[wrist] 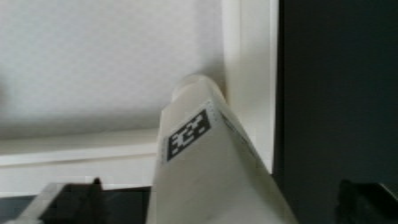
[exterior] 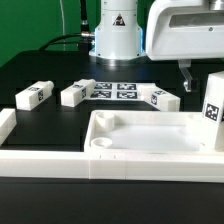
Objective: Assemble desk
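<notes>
The gripper (wrist: 217,200) has its dark fingers spread wide, one on each side of the short white square-section plastic leg (wrist: 199,150), w/o touching it. This leg stands upright at the exterior view's right end of the large white tray-like plastic desk top (exterior: 140,150). I judge the leg light, stiff and rather smooth, so pinch it on two flat opposite faces, near the upper part. Another loose leg (exterior: 78,92) lies behind the top, beside the marker board (exterior: 115,90). Room above looks free; the tray rim and the long white border rail (exterior: 45,160) are the edges to mind
</notes>
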